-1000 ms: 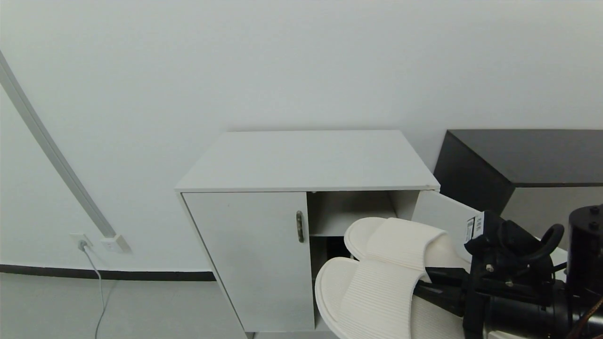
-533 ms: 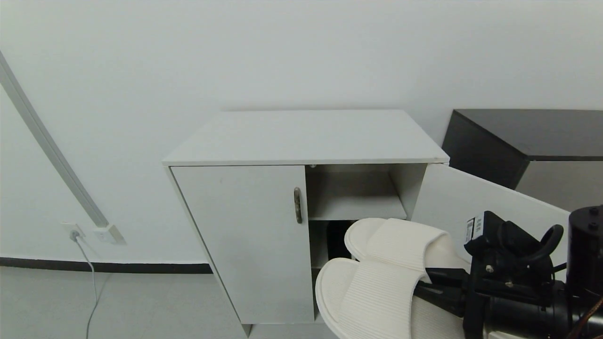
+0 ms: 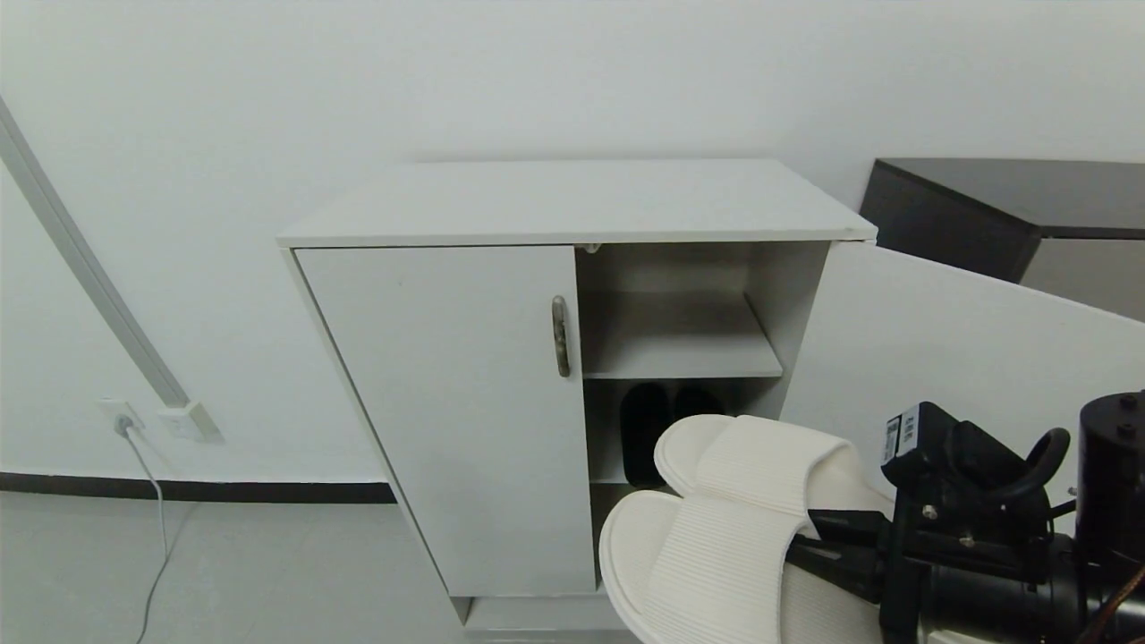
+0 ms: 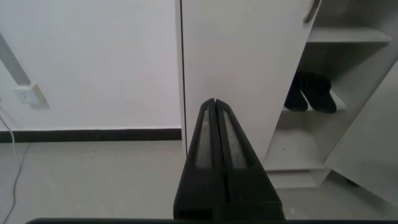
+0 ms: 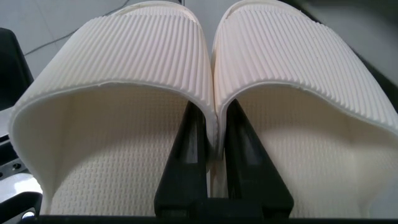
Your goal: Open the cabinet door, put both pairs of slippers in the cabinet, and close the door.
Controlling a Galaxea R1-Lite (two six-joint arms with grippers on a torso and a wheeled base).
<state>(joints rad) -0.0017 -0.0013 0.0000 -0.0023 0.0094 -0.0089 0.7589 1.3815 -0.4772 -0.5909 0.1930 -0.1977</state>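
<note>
A white cabinet (image 3: 572, 201) stands against the wall, its left door (image 3: 447, 402) closed and its right door (image 3: 939, 340) swung open. A pair of black slippers (image 3: 662, 425) lies on a shelf inside, under an empty upper shelf (image 3: 680, 358); the left wrist view shows the black slippers (image 4: 311, 93) too. My right gripper (image 5: 214, 124) is shut on the touching inner edges of a pair of white slippers (image 5: 137, 68). The white slippers (image 3: 716, 519) hang in front of the open compartment, toes toward it. My left gripper (image 4: 215, 106) is shut on nothing, low before the closed door.
A black cabinet (image 3: 1002, 197) stands behind the open door. A wall socket with a cable (image 3: 121, 419) and a slanted grey conduit (image 3: 72, 259) are at the left. Bare grey floor (image 3: 224, 572) lies left of the cabinet.
The whole head picture has shifted: the cabinet now sits higher and larger, and the black slippers inside have come into sight. The right gripper still holds the white slippers the same way.
</note>
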